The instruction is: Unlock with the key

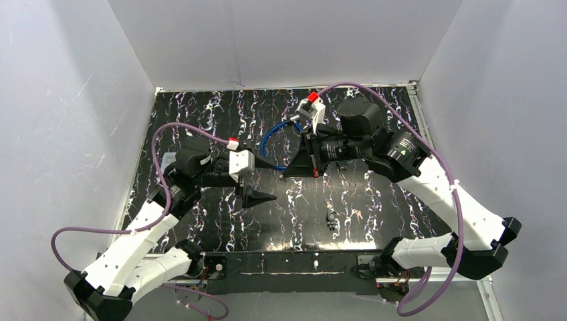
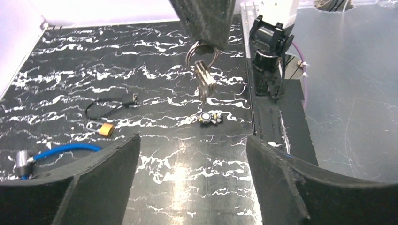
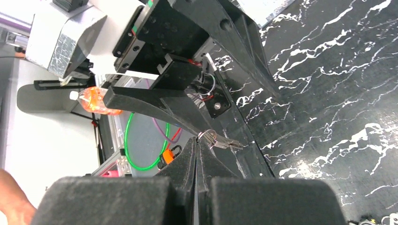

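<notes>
My right gripper (image 3: 197, 140) is shut on a key ring. A small bunch of keys (image 2: 205, 80) hangs from its tip (image 2: 206, 46) above the table; the keys (image 3: 221, 142) jut out just past the closed pads. My left gripper (image 2: 192, 138) stands open facing these keys, a little short of them, with nothing between its fingers (image 3: 155, 105). In the top view the two gripper tips nearly meet near the middle of the table (image 1: 281, 175). A small brass padlock (image 2: 107, 128) lies on the black marbled table, right of the middle.
A blue cable lock (image 2: 65, 150) lies at the back middle, also seen behind the grippers (image 1: 271, 137). A black cord (image 2: 105, 105) lies by the brass padlock. A small dark metal piece with a ring (image 2: 210, 117) rests below the hanging keys. White walls enclose the table.
</notes>
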Controlling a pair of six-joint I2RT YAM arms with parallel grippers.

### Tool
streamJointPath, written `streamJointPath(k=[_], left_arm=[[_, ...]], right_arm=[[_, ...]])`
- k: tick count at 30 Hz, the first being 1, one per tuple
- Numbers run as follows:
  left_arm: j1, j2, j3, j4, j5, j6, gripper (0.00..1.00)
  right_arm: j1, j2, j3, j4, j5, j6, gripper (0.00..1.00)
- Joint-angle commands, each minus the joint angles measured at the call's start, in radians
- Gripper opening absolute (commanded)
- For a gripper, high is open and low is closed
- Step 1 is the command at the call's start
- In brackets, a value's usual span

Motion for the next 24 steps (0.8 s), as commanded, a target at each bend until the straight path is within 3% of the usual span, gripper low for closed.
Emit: streamJointPath(k=[1,10,17,24], left_arm=[[-0.051,0.022,0.06,0.088,0.006,-0.014,0.77],[-0.095,0.054,0.11,0.113,0.02,-0.063,0.56],[-0.118,0.052,0.12,0.106,0.035,-0.052,0.21],[-0.123,0.042,0.131,0.077,0.023,-0.031,0.12]], right_arm=[[0.016,-0.001,0.059,0.034,-0.062,-0.017,0.01],[0.022,-0.007,0.069,0.055,-0.072,-0.016,0.01],[0.022,-0.024,0.049,0.085,-0.067,-0.006,0.01],[0.022,-0.05,0.017,0.091,-0.035,-0.003,0.01]])
